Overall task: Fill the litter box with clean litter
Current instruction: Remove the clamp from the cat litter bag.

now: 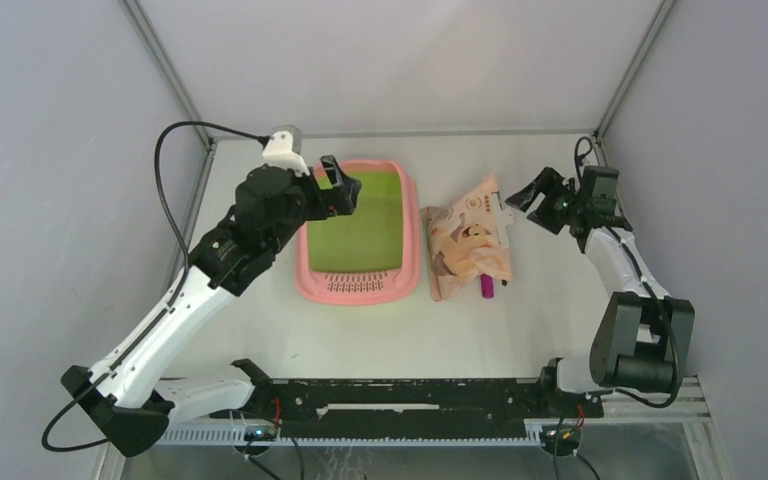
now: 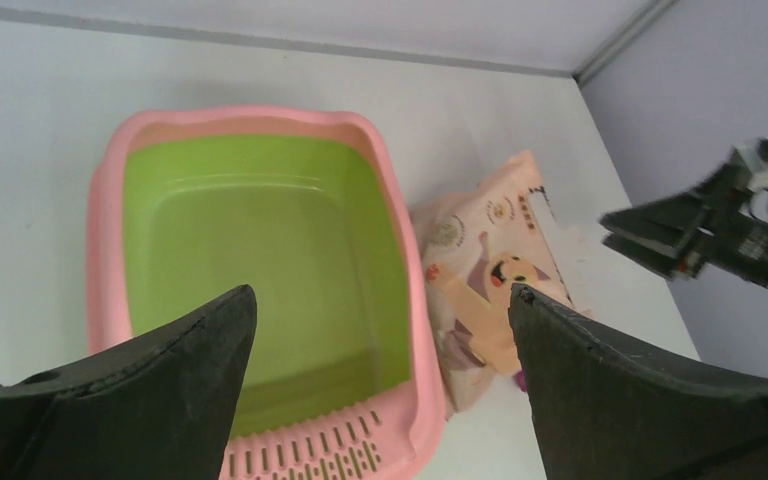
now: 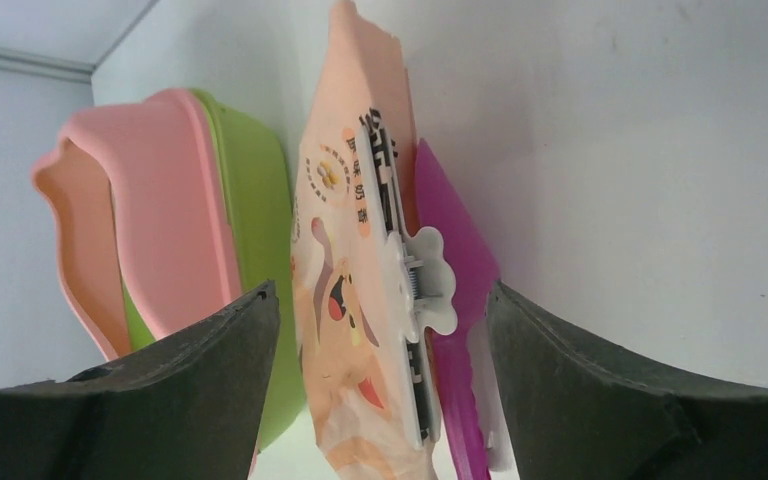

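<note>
Overall, the white counter [image 1: 360, 330] carries three items. The litter box [image 1: 412, 240] sits left of centre, lengthwise away from the arms. It has a pink rim, and the floor of its lime-green basin is in plain view. Its perforated pink grid [image 1: 355, 287] is at the near end.

A peach-pink printed bag [image 1: 470, 240] lies flat just beside the box's right rim. A magenta scoop [image 1: 486, 288] lies partly under the bag, with its handle protruding at the near edge. A white clip [image 3: 430, 280] is clamped on the bag's right edge.

The left pincer [image 1: 342, 188] hangs over the box's far left corner with its fingers spread fully, grasping nothing. The right pincer [image 1: 526, 196] sits just beyond the bag's far right corner and points at the clipped edge. Its fingers are spread either side of the bag in the wrist view, released and clear of the bag.
</note>
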